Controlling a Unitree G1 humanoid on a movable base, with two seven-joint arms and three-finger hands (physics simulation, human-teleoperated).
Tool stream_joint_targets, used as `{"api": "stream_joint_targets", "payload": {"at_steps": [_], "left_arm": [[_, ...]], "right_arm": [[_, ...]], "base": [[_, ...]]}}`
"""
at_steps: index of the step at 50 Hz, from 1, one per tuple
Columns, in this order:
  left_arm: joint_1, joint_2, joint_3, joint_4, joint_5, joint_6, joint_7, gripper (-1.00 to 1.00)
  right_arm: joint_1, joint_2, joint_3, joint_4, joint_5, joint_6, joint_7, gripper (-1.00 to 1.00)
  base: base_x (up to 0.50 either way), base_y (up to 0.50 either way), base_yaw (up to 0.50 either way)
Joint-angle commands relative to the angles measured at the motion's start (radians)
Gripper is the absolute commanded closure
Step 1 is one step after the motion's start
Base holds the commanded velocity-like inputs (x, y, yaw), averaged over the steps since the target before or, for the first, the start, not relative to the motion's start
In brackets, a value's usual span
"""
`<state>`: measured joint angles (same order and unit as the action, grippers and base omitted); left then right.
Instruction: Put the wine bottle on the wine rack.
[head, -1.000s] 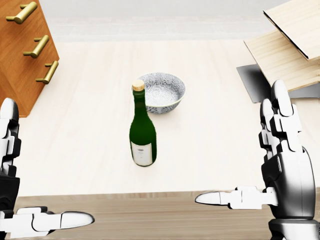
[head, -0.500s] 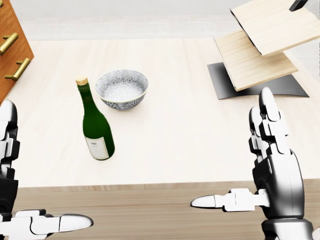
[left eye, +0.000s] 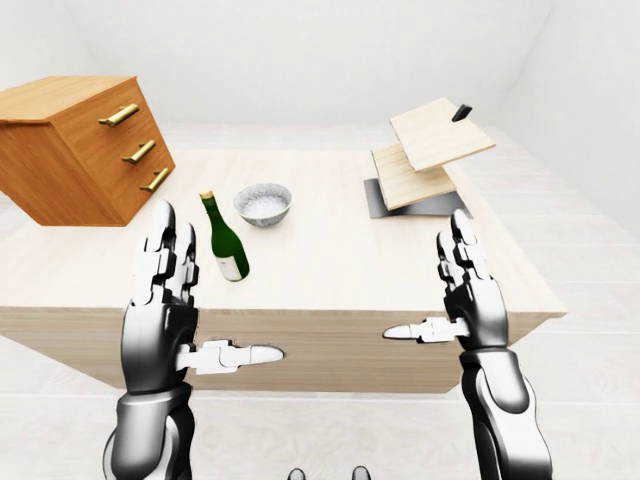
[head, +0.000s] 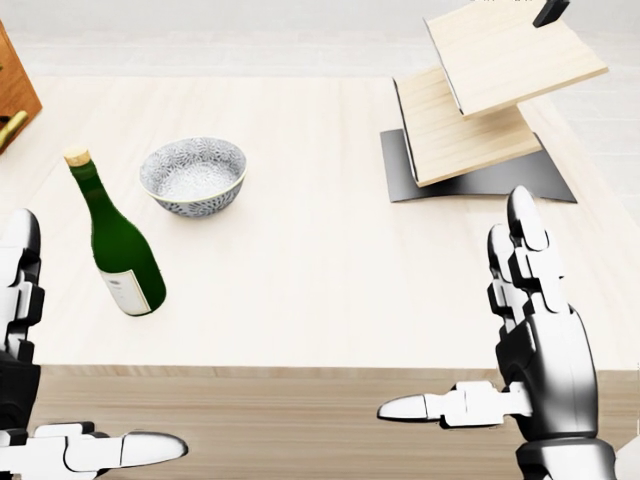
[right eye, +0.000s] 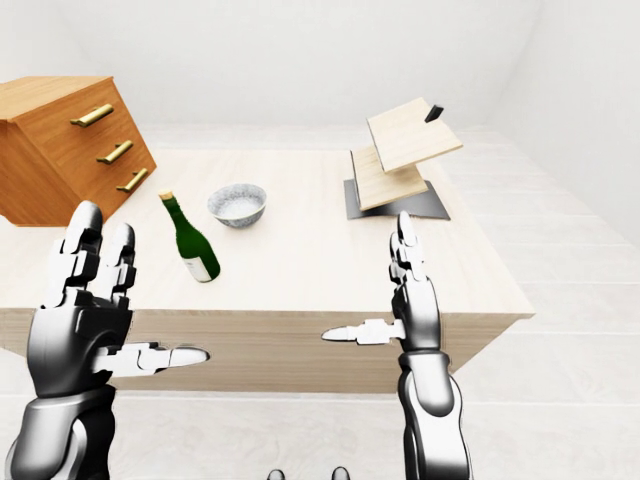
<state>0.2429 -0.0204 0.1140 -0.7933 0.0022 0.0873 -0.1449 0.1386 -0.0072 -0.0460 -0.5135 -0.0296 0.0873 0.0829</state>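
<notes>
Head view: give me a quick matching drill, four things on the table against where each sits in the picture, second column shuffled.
Things:
1. wine bottle
2. bowl
3. wine rack
4. right hand

Places in the head view:
A. top right, tilted wooden shelves on a dark base
B. far left, standing upright on the table
C. lower right, fingers spread open, holding nothing
D. just right of the bottle, apart from it

Pairs: 1-B, 2-D, 3-A, 4-C
</notes>
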Motion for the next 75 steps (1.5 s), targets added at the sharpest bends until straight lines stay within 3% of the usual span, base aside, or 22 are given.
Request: {"api": "stream_joint_targets", "payload": {"at_steps": [1,35,47,64,75], "left_arm": [[0.004,0.0,0.002,0.014,0.001,0.0,-0.001,-1.0],[0.008,0.001,-0.005,0.047,0.005,0.0,-0.001,-1.0],[0.009,0.002,-0.002,0.046,-0.001,0.0,-0.002,-1.0],[0.012,0.001,0.001,0.059,-0.002,0.0,-0.005,-1.0],[0.012,0.001,0.008,0.07,-0.006,0.0,-0.01,-1.0]], "right_arm": [[0.009,0.002,0.003,0.022,0.012,0.0,-0.002,-1.0],[-0.005,-0.003,0.007,0.052,0.018,0.0,-0.014,-1.0],[0.002,-0.003,0.022,0.04,0.023,0.0,0.007,-1.0],[-0.007,0.001,0.032,0.077,0.02,0.0,0.009,-1.0],[-0.018,0.001,0.042,0.066,0.026,0.0,0.006,-1.0]], "base": [[0.0,0.0,0.5],[0.0,0.0,0.49],[0.0,0.01,0.0],[0.46,-0.05,0.0],[0.01,0.0,0.0]]}}
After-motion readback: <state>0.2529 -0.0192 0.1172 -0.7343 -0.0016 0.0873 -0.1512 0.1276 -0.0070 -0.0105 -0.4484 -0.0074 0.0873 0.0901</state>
